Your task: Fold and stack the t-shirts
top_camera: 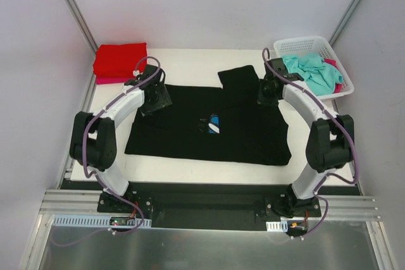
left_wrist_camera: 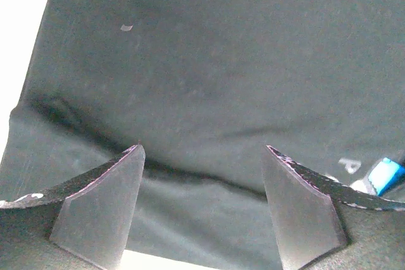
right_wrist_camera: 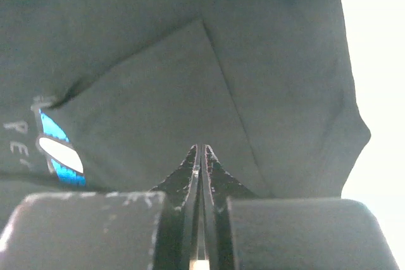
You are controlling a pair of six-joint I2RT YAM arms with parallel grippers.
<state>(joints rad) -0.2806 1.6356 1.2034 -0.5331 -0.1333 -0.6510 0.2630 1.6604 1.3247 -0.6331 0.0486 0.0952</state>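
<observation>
Black t-shirt (top_camera: 209, 128) lies spread flat on the white surface (top_camera: 190, 170), its print (right_wrist_camera: 60, 150) partly hidden under a fold. Left claw (left_wrist_camera: 202, 156) hovers over it wide open and empty. Right claw (right_wrist_camera: 201, 153) is fully closed; whether it pinches cloth, I cannot tell.

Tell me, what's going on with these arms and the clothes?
Two robot arms are working on a black t-shirt spread on the table. The left gripper hovers open over one side; the right gripper is shut over the other. A folded red shirt sits in the far-left corner, and a white basket holds a teal shirt and a pink one.
</observation>
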